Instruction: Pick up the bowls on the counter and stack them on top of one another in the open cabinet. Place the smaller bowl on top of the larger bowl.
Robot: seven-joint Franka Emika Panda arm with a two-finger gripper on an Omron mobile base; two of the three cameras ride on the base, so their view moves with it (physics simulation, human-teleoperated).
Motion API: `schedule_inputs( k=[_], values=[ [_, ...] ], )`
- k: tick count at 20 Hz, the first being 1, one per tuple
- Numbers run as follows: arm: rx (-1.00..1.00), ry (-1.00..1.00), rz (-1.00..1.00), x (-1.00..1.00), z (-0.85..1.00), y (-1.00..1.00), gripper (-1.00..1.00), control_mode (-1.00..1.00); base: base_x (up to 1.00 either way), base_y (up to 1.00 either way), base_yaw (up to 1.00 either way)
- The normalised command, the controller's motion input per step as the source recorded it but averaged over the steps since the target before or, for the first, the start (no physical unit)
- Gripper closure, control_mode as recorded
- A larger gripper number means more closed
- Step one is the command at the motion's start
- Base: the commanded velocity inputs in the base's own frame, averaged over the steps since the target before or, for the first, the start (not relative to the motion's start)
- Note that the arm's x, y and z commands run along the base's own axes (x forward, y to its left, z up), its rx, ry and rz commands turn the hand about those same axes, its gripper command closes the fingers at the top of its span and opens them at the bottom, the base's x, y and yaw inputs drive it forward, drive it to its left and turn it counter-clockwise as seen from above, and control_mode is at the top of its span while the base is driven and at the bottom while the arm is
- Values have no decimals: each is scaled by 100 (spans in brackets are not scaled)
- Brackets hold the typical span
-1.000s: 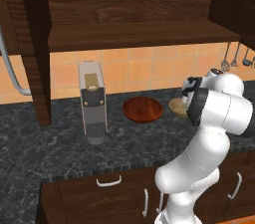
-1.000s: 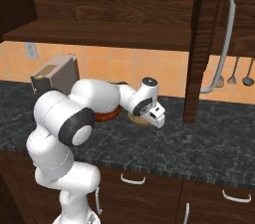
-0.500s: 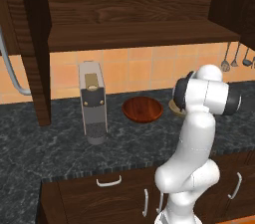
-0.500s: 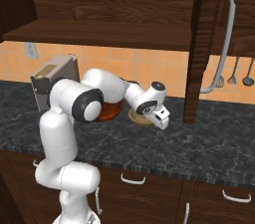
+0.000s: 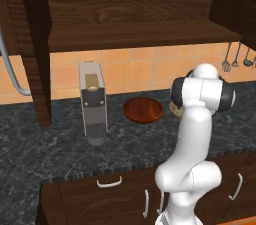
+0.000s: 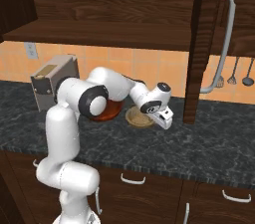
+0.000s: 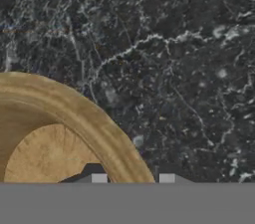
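The dark marbled counter carries both bowls; the open cabinet above is bare, so no stacking is done. The hand straddles the smaller bowl's rim, fingers apart, not yet gripping; the larger bowl sits just beside.

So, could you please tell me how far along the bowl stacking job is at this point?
Nothing is stacked yet: the larger bowl and the smaller bowl both sit on the counter, and the open cabinet shelf holds neither. In hand: the gripper is low over the smaller bowl's rim, one fingertip inside, one outside. Left: grasp, place the larger bowl first, then the smaller on top.
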Motion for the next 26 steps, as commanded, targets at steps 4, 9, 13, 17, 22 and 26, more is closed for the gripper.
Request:
schedule_inputs(
  k=[4, 9, 13, 17, 22, 26],
  values=[
    [9, -12, -1, -1, 70, 0, 100, -100, 0, 0, 0],
    [6, -11, -2, -1, 76, 37, 100, -100, 0, 0, 0],
    [0, 0, 0, 0, 19, 100, 100, -100, 0, 0, 0],
    [0, 0, 0, -3, 1, 100, 100, -100, 0, 0, 0],
    [0, 0, 0, 0, 0, 100, 100, -100, 0, 0, 0],
    [-6, 2, 0, 33, 0, 87, 100, -100, 0, 0, 0]
  ],
)
